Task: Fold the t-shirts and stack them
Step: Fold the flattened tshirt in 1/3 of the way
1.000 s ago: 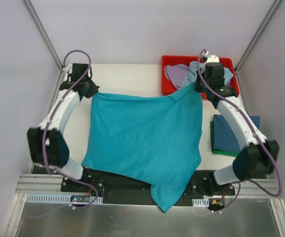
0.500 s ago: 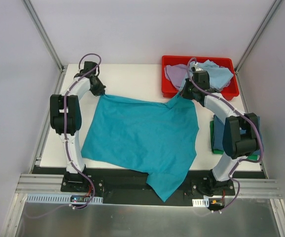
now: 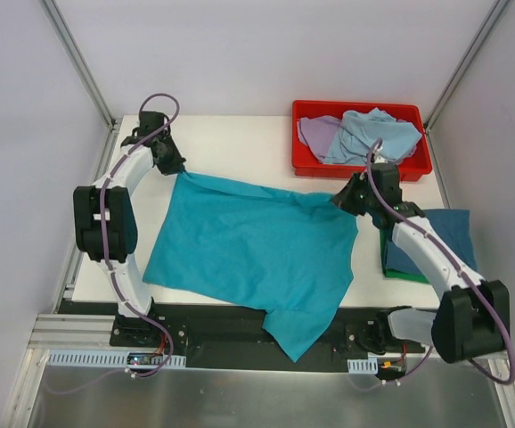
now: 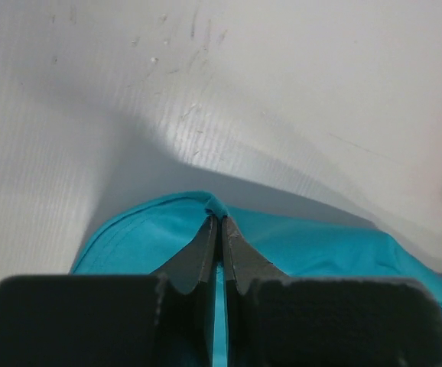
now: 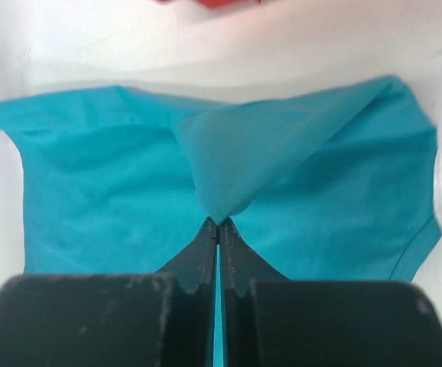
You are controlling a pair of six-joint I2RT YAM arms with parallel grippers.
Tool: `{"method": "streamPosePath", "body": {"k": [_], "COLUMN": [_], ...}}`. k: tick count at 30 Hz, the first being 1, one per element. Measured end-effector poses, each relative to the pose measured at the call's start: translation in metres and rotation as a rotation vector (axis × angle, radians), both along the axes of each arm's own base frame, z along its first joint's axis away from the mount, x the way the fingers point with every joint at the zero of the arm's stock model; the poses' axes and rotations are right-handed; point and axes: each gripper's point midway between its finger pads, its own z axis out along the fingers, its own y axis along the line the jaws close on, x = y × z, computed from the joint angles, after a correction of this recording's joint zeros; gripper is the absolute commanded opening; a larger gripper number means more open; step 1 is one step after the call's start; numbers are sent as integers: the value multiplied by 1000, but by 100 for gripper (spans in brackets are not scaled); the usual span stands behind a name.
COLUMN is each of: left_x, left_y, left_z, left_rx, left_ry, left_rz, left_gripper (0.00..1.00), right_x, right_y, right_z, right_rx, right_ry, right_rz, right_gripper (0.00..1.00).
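Note:
A teal t-shirt (image 3: 253,250) lies spread across the table, its near end hanging over the front edge. My left gripper (image 3: 174,167) is shut on the shirt's far left corner (image 4: 215,205), low over the table. My right gripper (image 3: 345,199) is shut on the far right corner, pinching a raised fold of teal cloth (image 5: 222,214). A dark blue t-shirt (image 3: 427,239) lies folded on a green one (image 3: 407,274) at the right edge. Lavender (image 3: 315,134) and pale blue (image 3: 373,134) t-shirts are bunched in the red tray (image 3: 362,166).
The red tray stands at the far right corner of the white table (image 3: 231,134). The folded stack sits beneath my right arm. Grey walls close in the sides and back.
Both grippers have come down with the teal t-shirt. The right one moved away from the tray, and the cloth now lies flatter on the table.

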Motion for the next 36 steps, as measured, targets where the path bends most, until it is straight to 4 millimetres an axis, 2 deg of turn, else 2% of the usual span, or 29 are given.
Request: {"method": "streamPosePath", "body": {"k": [3, 6, 12, 15, 19, 25, 28, 30, 31, 32, 34, 36], "left_x": [-2, -3, -27, -36, -36, -44, -48, -51, -53, -55, -59, -63], "left_y": [-3, -6, -5, 0, 14, 36, 48, 53, 55, 56, 58, 61], "left_z": [15, 21, 6, 2, 0, -2, -3, -4, -4, -4, -6, -9], "left_rx": [-10, -18, 1, 14, 24, -4, -26, -42, -48, -49, -47, -33], "left_ry": [-38, -57, -17, -2, 2, 37, 51, 62, 66, 71, 89, 109], "left_rz": [-53, -97, -146, -154, -138, -104, -80, -69, -70, -71, -74, -68], "left_gripper": [0, 0, 0, 0, 0, 0, 15, 31, 38, 46, 73, 98], "right_x": [-28, -50, -91, -103, -117, -155, -174, -183, -186, -189, -200, -208], "right_y": [3, 8, 14, 12, 11, 17, 18, 19, 19, 19, 18, 18], "right_z": [-6, -11, -10, -5, -6, -46, -59, -65, -67, -70, -78, -82], "right_rx": [41, 85, 148, 157, 157, 144, 128, 123, 120, 116, 95, 78], "right_ry": [31, 58, 83, 82, 95, 229, 296, 321, 331, 340, 374, 400], "right_rz": [4, 7, 0, -3, -3, 48, 67, 76, 80, 85, 102, 118], "right_gripper": [0, 0, 0, 0, 0, 1, 6, 7, 11, 18, 40, 72]}}
